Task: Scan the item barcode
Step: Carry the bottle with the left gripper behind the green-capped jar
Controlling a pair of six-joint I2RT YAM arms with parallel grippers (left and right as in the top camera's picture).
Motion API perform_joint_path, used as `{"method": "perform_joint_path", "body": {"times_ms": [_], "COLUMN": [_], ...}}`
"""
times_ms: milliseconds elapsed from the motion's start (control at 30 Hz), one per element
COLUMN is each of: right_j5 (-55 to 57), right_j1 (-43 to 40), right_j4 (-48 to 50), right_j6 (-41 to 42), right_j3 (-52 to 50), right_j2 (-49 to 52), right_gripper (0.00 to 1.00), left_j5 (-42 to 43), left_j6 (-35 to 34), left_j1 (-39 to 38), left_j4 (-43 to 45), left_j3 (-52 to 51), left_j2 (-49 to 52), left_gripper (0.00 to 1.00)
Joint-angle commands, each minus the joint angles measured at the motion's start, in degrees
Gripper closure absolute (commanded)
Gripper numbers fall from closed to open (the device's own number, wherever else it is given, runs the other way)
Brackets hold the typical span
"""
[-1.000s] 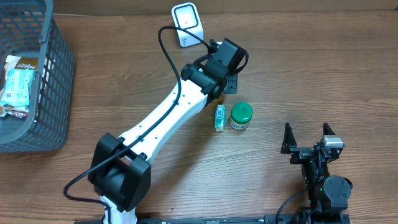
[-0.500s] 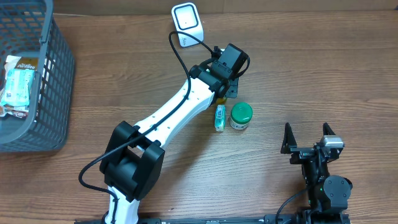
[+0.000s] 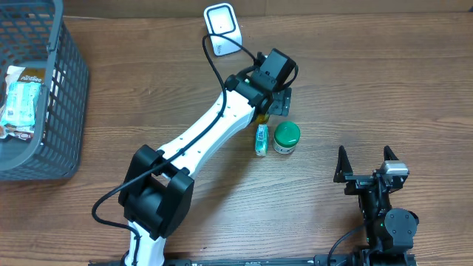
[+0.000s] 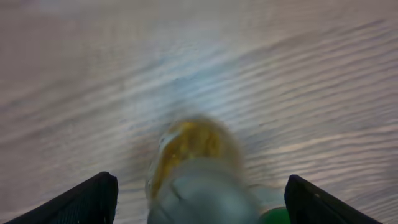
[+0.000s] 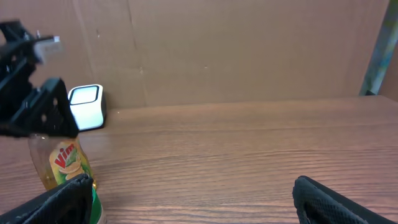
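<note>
Straddling the bottle, my left gripper gaped, right gripper too; I judged it light, slick: grasp mid-body.

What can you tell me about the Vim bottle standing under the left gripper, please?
The Vim bottle looks like a small clear plastic bottle of yellow liquid, with a label showing red Vim lettering above some green. It stands upright on the wooden table, near the white scanner and close to a green-lidded jar. The left gripper hangs over its top, fingers spread to either side and apparently not clamping it. The bottle's top is too blurred to describe.
</note>
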Motion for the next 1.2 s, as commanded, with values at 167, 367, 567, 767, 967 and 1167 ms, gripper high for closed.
{"method": "perform_joint_path", "body": {"times_ms": [167, 367, 567, 767, 967, 1167], "right_j5": [0.5, 0.6, 0.5, 0.5, 0.5, 0.6], "right_j1": [-0.2, -0.2, -0.2, -0.2, -0.2, -0.2], "right_j4": [0.3, 0.3, 0.3, 0.3, 0.3, 0.3], "right_j6": [0.2, 0.2, 0.2, 0.2, 0.2, 0.2], "right_j3": [-0.6, -0.6, -0.6, -0.6, -0.6, -0.6], "right_j2": [-0.5, -0.5, -0.5, -0.5, -0.5, -0.5], "right_gripper": [0.00, 0.00, 0.00, 0.00, 0.00, 0.00], "left_j5": [0.4, 0.0, 0.0, 0.1, 0.3, 0.3], "left_j6": [6.1, 6.4, 6.0, 5.9, 5.3, 5.3], "left_j1": [0.0, 0.0, 0.0, 0.0, 0.0, 0.0], "left_j4": [-4.1, -5.6, -3.9, -3.1, -2.8, -1.7], "left_j3": [6.8, 5.3, 3.1, 2.4, 2.4, 2.4], "left_j2": [-0.2, 0.0, 0.3, 1.7, 4.8, 5.0], "left_gripper": [0.16, 0.15, 0.15, 0.15, 0.21, 0.46]}}
